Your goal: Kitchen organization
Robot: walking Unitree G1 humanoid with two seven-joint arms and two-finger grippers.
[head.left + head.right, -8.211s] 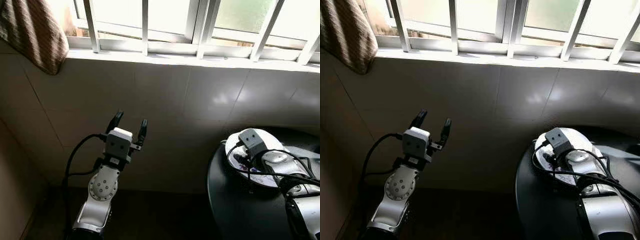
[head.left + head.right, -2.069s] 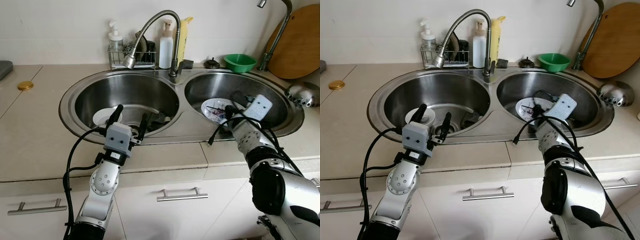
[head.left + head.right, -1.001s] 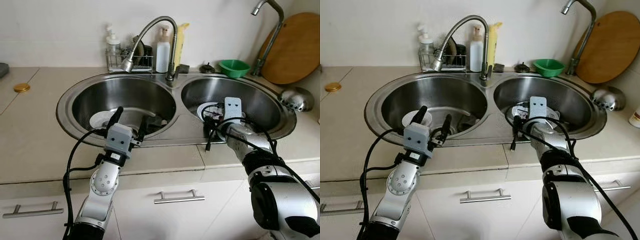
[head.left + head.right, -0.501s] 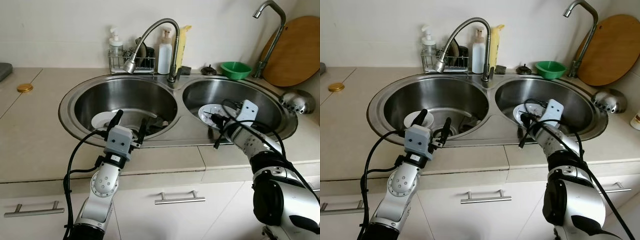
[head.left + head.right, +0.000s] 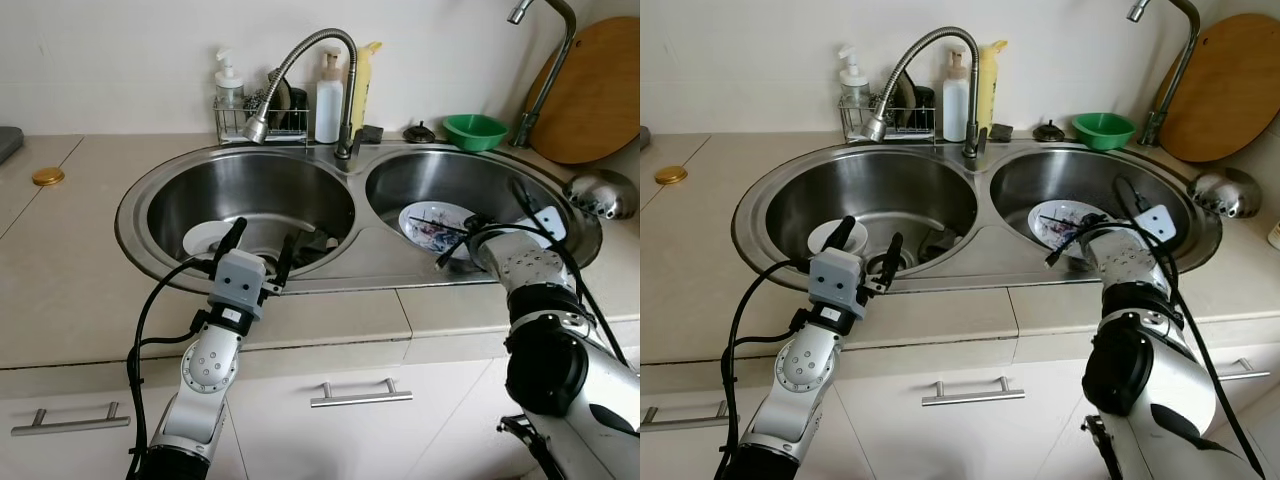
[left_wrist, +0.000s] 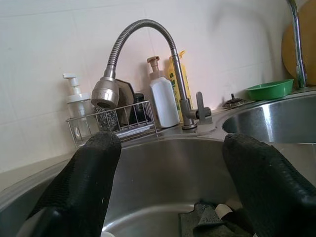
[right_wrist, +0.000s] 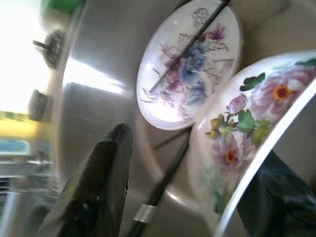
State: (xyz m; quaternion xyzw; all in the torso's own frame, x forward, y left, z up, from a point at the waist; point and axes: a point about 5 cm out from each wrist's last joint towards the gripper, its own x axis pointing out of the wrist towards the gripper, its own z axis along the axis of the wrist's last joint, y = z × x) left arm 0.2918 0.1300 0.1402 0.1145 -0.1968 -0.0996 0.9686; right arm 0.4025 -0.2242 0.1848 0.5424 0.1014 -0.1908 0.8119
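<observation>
The right wrist view gives what the head views cannot: a flowered bowl [image 7: 247,133] sits between the right gripper's [image 7: 197,187] two black fingers, its rim running past one of them, though whether they pinch it I cannot tell, and beyond it lies a floral plate [image 7: 190,64] with a dark chopstick crossing it. From the head, that plate [image 5: 432,222] rests in the right basin at about 2 o'clock from picture centre, with the right arm's wrist just at its 3 o'clock side. The left gripper [image 5: 258,247] hangs with fingers spread and empty over the near rim of the left basin, where a small white dish [image 5: 208,240] lies at 9 o'clock of the drain. A steel double sink [image 5: 360,262] is set in a beige countertop [image 5: 60,270]; behind it stand a flexible faucet [image 5: 300,60], a wire rack [image 6: 116,126], bottles, a green bowl [image 5: 476,129] and a round wooden board [image 5: 597,90], cut off at the frame's edge.
</observation>
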